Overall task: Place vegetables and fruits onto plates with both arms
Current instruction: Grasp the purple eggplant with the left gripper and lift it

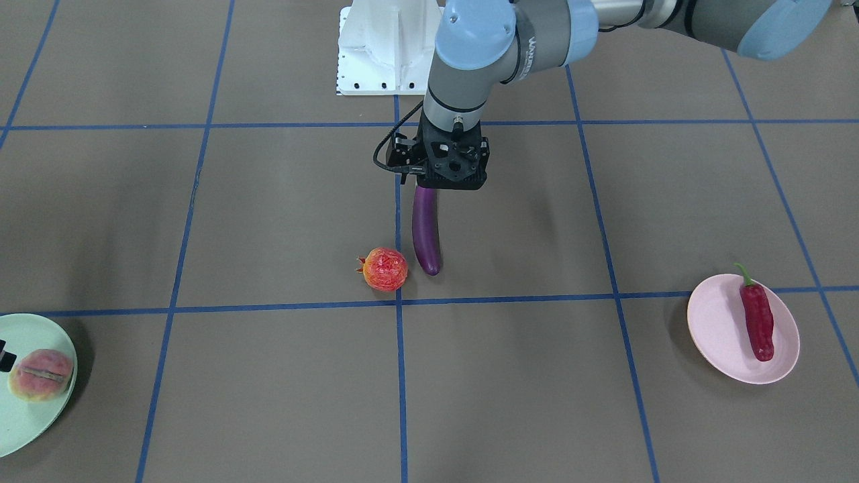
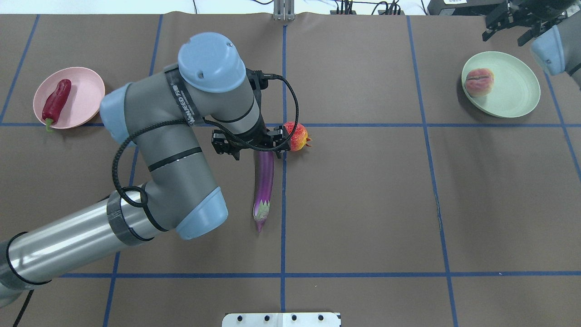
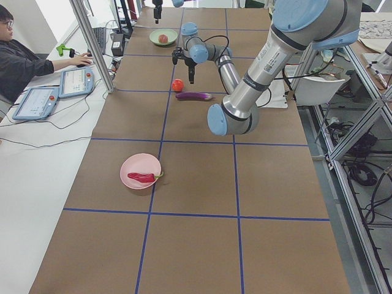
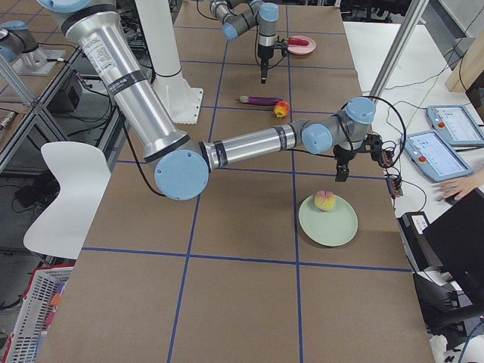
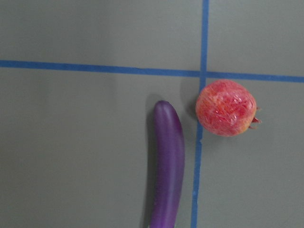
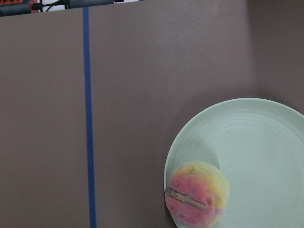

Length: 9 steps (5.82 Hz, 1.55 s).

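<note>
The left end effector (image 1: 448, 171) hangs over the middle of the bench (image 1: 537, 376), pointing straight down above the far half of the eggplant (image 1: 427, 231) and clear of it. Its fingers are wide open. The eggplant lies flat beside a blue tape line, its pale calyx end toward the robot and its rounded tip away from it. Just right of that far tip sits the pomegranate (image 1: 384, 269), close to the eggplant with a thin gap between them.

The right end effector (image 4: 341, 168) hangs at the far right end of the bench, beside the green plate (image 1: 27, 422) rather than over it. Its fingers are wide open too. The peach (image 1: 41, 375) rests on that plate, close to its left rim.

At the left end of the bench the chili (image 1: 757, 322) lies on the pink plate (image 1: 718, 322), its green stem reaching the near rim.
</note>
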Motion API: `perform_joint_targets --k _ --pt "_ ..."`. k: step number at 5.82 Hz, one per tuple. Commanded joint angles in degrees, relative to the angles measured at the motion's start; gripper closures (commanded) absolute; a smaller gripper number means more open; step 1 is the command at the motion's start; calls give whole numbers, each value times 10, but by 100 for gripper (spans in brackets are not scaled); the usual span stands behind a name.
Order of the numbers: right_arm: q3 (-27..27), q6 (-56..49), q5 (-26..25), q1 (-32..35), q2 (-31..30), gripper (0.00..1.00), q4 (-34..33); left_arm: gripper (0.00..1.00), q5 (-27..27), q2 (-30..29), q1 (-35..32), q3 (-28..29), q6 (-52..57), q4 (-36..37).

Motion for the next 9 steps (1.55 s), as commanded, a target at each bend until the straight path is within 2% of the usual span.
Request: perform_joint_targets --k 1,2,3,5,6,7,8,9 --pt "74 2 15 13 11 2 -81 0 17 -2 15 85 -4 -86" --pt "104 7 23 13 12 8 -106 0 17 -2 16 95 -4 -91" --pt "143 8 38 16 12 7 -137 1 18 -4 18 116 -4 -94" --pt "218 12 40 14 18 4 -201 10 18 -3 32 138 -6 -125" --pt "240 19 40 11 18 3 -216 25 18 -2 36 139 -5 -124" --pt "242 19 41 9 19 3 -216 32 18 0 37 139 -5 -124" --pt "255 25 40 -1 19 3 -217 96 13 -4 35 132 -7 -120" --pt "259 38 40 -12 21 3 -216 100 11 -5 26 124 -9 -116"
